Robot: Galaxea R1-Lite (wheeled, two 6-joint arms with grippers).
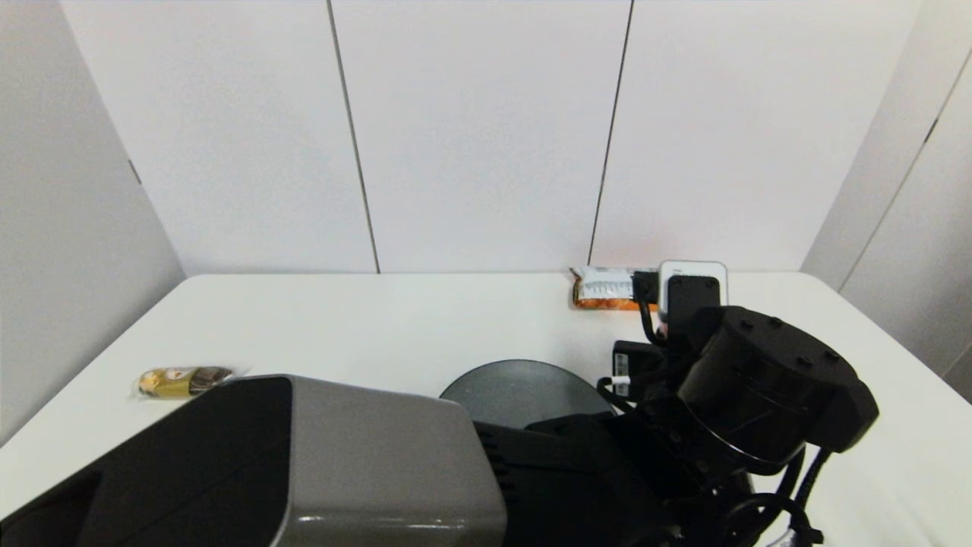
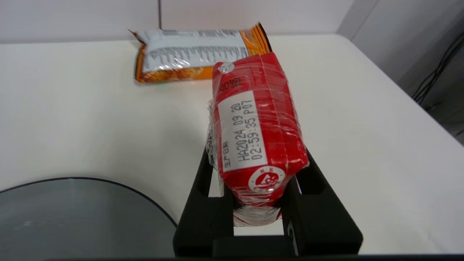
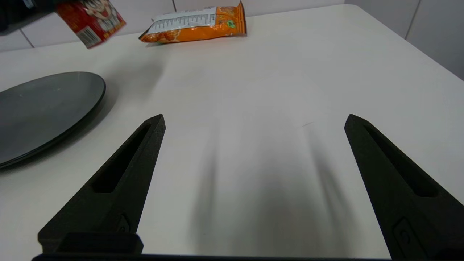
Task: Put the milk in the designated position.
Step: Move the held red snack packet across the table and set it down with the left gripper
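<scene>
The milk [image 2: 255,134] is held between the left gripper [image 2: 253,203] fingers, raised off the bench [image 2: 90,119]. Film-wrapped, it is probably light, stiff, slippery; flat sides suit gripping. Right gripper [image 3: 253,123] fingers are spread wide, empty.

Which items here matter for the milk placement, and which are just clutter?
Job:
- milk, held off the table in the left hand
- bare white tabletop, where it goes

Lying about:
- orange snack bag
- dark plate
- gold-wrapped snack
- right hand, open, idle

White table [image 1: 364,319] before plain white panelled walls [image 1: 486,129] with dark seams.
</scene>
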